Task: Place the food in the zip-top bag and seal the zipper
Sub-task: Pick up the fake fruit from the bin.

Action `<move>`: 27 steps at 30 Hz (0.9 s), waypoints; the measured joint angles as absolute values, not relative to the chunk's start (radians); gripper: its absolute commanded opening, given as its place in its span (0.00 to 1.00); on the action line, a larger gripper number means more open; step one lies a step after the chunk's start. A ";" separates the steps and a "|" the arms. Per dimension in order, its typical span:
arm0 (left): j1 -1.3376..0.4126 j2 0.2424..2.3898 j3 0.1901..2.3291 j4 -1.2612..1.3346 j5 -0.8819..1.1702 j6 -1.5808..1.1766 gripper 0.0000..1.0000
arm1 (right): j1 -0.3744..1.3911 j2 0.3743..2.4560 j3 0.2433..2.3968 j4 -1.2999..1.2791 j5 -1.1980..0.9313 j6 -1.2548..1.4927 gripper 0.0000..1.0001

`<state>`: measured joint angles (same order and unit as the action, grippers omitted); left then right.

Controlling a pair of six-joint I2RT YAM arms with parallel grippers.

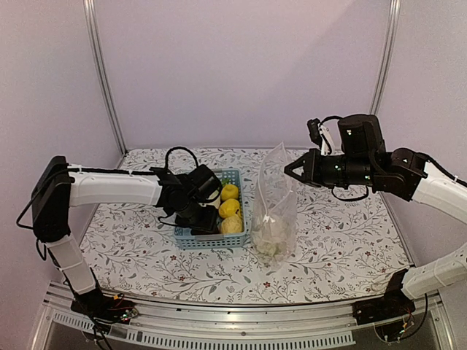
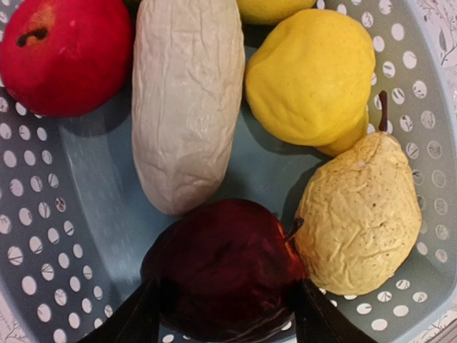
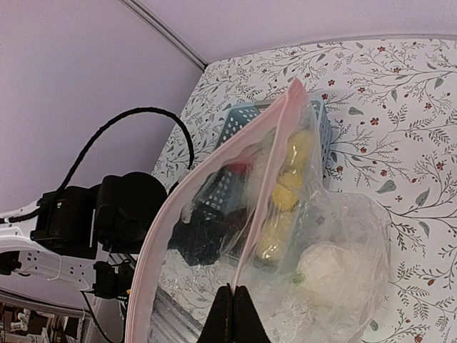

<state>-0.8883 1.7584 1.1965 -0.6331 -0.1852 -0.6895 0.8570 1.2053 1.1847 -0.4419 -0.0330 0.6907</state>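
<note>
Left pincer: your left gripper (image 2: pixel 225 314) is down inside the light-blue basket (image 2: pixel 43 214), with its two dark fingers (image 2: pixel 128 321) on either side of the dark purple piece (image 2: pixel 221 264). Both look to be against its flanks. You cannot tell whether they are actually squeezing it.
Dark purple piece: it lies on the basket floor at the near end in your left wrist view.
Its neighbours: a pale yellow pear (image 2: pixel 360 214) touches it on one side, and the white radish (image 2: pixel 187 100) ends just above it. Farther off are a yellow lemon (image 2: pixel 310 75) and a red piece (image 2: pixel 64 53).
Right pincer: your right gripper (image 3: pixel 233 289) is clenched on the top edge of the zip-top bag (image 1: pixel 273 197), pinching it at the pink zipper (image 3: pixel 268 164).
Bag: it stands upright on the floral table (image 1: pixel 343 240), just beside the basket's right side, and hangs from your grip.
Bag mouth: the two lips of the zipper stand apart, so it is unsealed.
Bag contents: a white lumpy piece (image 3: pixel 335 275) sits at the bottom.
</note>
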 measured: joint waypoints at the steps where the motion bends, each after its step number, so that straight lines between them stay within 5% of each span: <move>1: -0.891 1.758 1.196 -0.633 -0.191 -0.690 0.59 | 0.857 1.205 1.185 -0.442 -0.033 0.691 0.00; 27: -0.949 1.475 1.161 -0.609 -0.282 -0.695 0.56 | 0.857 1.205 1.185 -0.441 -0.049 0.691 0.00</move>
